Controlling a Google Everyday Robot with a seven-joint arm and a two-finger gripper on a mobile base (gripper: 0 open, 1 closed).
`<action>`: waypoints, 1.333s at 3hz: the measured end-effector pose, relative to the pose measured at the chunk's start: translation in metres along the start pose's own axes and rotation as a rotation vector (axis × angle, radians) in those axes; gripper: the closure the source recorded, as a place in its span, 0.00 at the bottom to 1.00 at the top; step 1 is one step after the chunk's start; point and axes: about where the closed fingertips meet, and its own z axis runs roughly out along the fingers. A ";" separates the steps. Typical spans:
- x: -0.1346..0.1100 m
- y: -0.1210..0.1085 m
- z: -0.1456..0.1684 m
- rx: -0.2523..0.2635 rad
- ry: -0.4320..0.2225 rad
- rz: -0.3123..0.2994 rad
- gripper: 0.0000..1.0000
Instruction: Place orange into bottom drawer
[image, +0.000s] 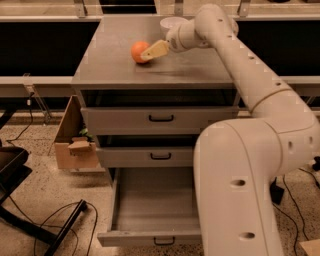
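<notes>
1. One pale robot arm (250, 75) takes up most of the right side. We see it rise from a bulky rounded base (235, 190) in the foreground and reach back and to the left over the cabinet.
2. Next in size is the grey cabinet (115, 75), which has a flat top and three drawers stacked in its front.
3. We see the bottom drawer (150, 200), the deepest of the three, pulled well out toward us. Its grey floor is showing and a small black handle sits on its front edge. The robot's base hides its right part.
4. The top drawer (125, 120) and the middle drawer (130, 157) above it are both pushed in, and each has a black handle.
5. We see a cardboard box (67, 135) on the speckled floor just left of the cabinet. Black cables (30, 215) lie nearer to us.
6. We see a white bowl (172, 22) at the back of the cabinet top, partly hidden behind the wrist.
7. The orange (138, 50) rests on the cabinet top, left of the bowl and well apart from the bottom drawer.
8. The gripper (149, 53), tan at its tip, points down and to the left. It meets the right side of the orange. We cannot tell whether it is spread or closed.
</notes>
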 end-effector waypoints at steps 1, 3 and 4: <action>-0.017 0.030 0.020 -0.091 -0.043 0.038 0.00; -0.019 0.079 0.047 -0.220 0.066 0.067 0.00; -0.019 0.079 0.047 -0.220 0.067 0.067 0.00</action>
